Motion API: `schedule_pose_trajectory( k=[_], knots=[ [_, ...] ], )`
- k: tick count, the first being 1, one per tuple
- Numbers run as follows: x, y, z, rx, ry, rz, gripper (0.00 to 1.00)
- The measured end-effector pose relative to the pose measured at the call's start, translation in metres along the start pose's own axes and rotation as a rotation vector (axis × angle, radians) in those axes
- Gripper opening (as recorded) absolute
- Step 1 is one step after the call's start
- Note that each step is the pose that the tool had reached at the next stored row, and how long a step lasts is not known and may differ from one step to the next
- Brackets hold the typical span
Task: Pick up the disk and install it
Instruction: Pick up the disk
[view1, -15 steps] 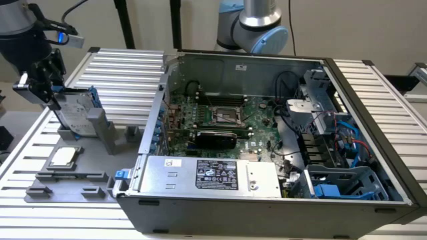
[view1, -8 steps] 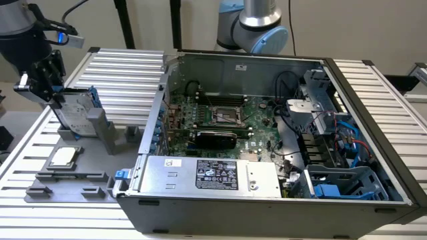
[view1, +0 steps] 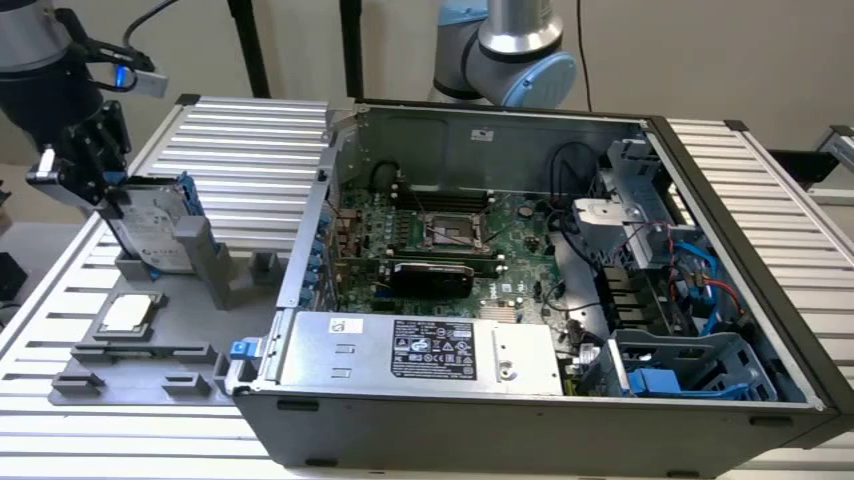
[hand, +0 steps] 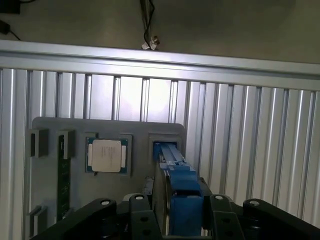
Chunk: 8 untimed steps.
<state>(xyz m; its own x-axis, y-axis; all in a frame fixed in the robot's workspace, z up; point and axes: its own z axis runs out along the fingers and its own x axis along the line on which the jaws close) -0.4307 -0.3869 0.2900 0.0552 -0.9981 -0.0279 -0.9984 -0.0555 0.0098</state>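
In the exterior view, the gripper stands at about 10 o'clock of the picture, over the grey fixture plate on the ribbed table. It is on the upper edge of the disk. The disk stands upright on its narrow edge, with its lower end in a slot of the plate. In the wrist view the two black fingers stand at the flat sides of the disk, one by the metal face and one by the blue frame. We judge that the gripper is spread open around the disk, not pinching it. The far end of the blue frame reaches down to the slot, and we cannot tell whether it has left the slot a little or is fully seated.

The small processor chip lies flat on the same plate, at about 6 o'clock from the disk and just beside it. The open computer case is at 3 o'clock from the disk, with its near wall between them. Inside the case, at about 4 o'clock of the picture, we see a plastic drive cage with blue parts. It seems to us the likely place for the disk.

We judge the step in hand to be the pick-up: the grasp is not yet made, and the installing is not yet begun. In our opinion the lift calls for a straight pull along the slot, with no tilt, so that the frame does not jam. The grip must also be firm enough on the smooth sides.
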Motion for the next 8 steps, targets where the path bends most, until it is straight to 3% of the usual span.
schedule_pose_trajectory(
  k=[1, 2, 8],
  knots=[
    [0.0001, 0.0000, 0.0000, -0.0001, -0.0002, 0.000, 1.00],
    [0.0002, 0.0000, 0.0000, -0.0001, -0.0004, 0.000, 0.00],
    [0.0003, -0.0002, 0.0000, 0.0000, -0.0009, 0.000, 0.00]
  ],
)
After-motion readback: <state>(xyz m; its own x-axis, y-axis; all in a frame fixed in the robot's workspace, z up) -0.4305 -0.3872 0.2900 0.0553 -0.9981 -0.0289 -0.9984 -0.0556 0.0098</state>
